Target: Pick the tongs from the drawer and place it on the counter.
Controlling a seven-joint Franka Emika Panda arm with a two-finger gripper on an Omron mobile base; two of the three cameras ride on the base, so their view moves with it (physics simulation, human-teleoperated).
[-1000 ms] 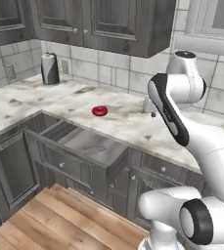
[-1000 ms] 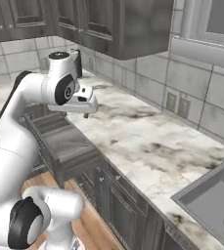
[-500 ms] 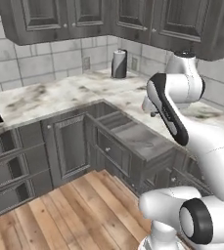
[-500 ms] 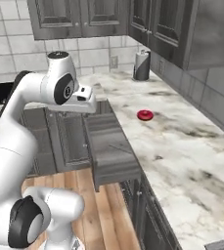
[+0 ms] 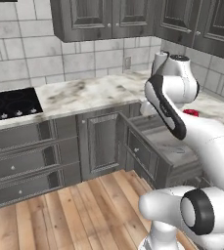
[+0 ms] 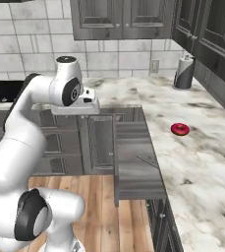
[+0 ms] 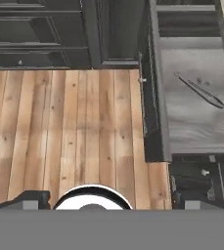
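The drawer (image 6: 135, 165) stands pulled open below the counter (image 6: 202, 157), showing its lighter grey inside. The thin silver tongs (image 6: 147, 161) lie flat on the drawer floor; in the hand view the tongs (image 7: 200, 91) lie aslant in the drawer (image 7: 191, 122) at the upper right. My gripper (image 6: 78, 111) hangs high over the wooden floor, left of the drawer and well apart from the tongs. It is open, its dark fingertips (image 7: 31, 198) wide apart with nothing between them. In the left base view the drawer (image 5: 155, 146) is partly hidden by my arm.
A red donut (image 6: 180, 129) lies on the counter beyond the drawer, and a grey canister (image 6: 184, 73) stands in the back corner. A black cooktop (image 5: 11, 104) is at the left. Shut cabinet doors and drawers (image 5: 30, 161) line the front, above the wood floor (image 7: 74, 127).
Both base views have swung around the counter corner, so the base has driven. The cooktop has come into view and the open drawer now lies to the arm's right. The arm's pose looks unchanged.
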